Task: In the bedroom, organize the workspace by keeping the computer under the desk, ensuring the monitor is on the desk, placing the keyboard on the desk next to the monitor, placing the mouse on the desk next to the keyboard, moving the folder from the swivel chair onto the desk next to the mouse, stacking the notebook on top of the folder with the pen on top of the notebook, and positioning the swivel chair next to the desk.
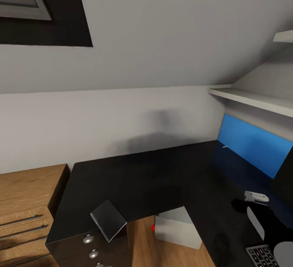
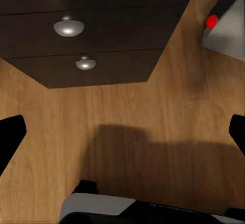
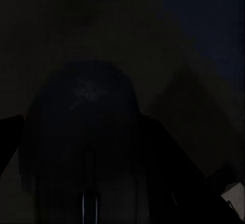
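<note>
The right arm [image 1: 264,218] is glossy black with a rounded light-grey panel along its side and a small white-silver bracket near its far end. In the left wrist view, the left claw [image 2: 122,134] shows 2 black fingers [image 2: 11,137] with angled tips at the frame's edges, above a pale grey housing with black fittings.

Head view evenly lit; right wrist view nearly black.
</note>
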